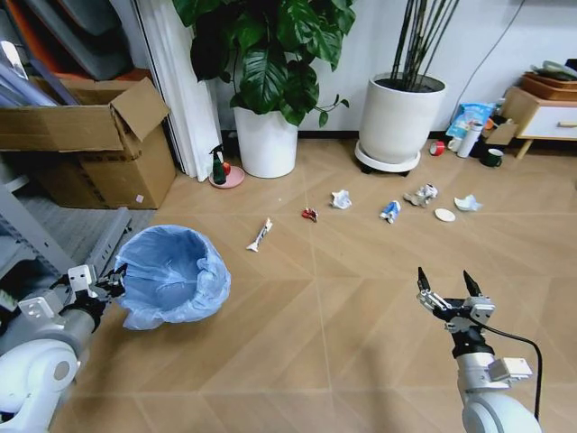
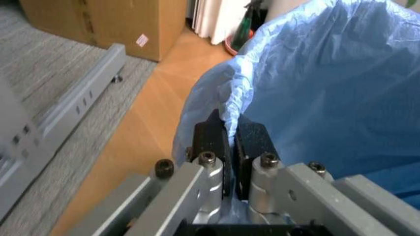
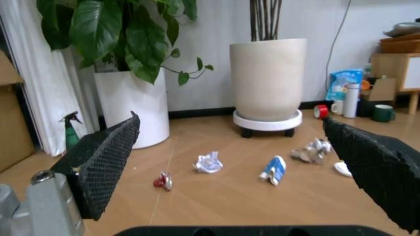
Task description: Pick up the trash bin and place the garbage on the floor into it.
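Bin (image 1: 171,275) rim, under its blue bag (image 2: 328,88), is pinched by the left gripper (image 2: 229,132), jaws closed together on the crinkled plastic at the bin's near-left edge. Just beyond that side lie grey carpet (image 2: 59,88) and a metal rail (image 2: 78,105) (tight quarters there), with a cardboard box (image 1: 90,144) farther back. The right gripper (image 1: 448,284) hovers over bare floor (image 1: 343,343), fingers spread wide and holding nothing. Open planks stretch ahead of it to the litter: a white tube wrapper (image 1: 260,234), red wrapper (image 1: 309,215), paper wad (image 1: 341,199), blue-white packet (image 1: 390,211), another wad (image 1: 421,194), a disc (image 1: 444,215). Two white pots (image 1: 397,117) stand by the wall.
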Controlling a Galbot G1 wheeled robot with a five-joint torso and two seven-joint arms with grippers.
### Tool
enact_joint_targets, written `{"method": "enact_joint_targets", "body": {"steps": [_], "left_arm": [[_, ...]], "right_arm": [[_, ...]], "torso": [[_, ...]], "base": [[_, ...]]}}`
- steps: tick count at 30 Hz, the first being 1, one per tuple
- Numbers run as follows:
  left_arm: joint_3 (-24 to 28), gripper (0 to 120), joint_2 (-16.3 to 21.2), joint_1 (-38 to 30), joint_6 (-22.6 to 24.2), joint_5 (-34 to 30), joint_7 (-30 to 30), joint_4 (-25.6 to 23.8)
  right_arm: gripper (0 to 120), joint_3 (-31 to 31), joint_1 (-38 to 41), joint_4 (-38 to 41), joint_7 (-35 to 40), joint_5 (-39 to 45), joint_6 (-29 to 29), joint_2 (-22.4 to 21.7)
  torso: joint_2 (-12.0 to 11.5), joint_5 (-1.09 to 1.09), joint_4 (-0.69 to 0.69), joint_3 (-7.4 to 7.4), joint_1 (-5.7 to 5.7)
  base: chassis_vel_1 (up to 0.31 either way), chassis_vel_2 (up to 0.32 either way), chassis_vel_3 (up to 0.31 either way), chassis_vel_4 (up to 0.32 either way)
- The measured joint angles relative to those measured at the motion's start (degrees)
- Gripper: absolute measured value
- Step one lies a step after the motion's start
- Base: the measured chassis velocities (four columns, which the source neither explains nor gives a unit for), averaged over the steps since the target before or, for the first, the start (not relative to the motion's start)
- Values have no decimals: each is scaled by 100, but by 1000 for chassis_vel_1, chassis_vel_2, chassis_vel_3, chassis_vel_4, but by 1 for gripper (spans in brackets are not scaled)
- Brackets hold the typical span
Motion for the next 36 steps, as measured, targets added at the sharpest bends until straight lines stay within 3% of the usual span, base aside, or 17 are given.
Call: {"method": "enact_joint_targets", "body": {"steps": [30,36], "left_arm": [[10,0,-17,-29,3,-4,4,17],[10,0,13,54,5,-46,-30,-78]], "right_arm": [[100,-115,43,-129,-148,-96,206,-1],[100,-543,79,-239,-56,-104,131,-8]], "torso": [[0,1,0,0,-1],[0,-2,-1,2,1]], "base": [[-231,329,236,-330],[-245,280,242,-272]]}}
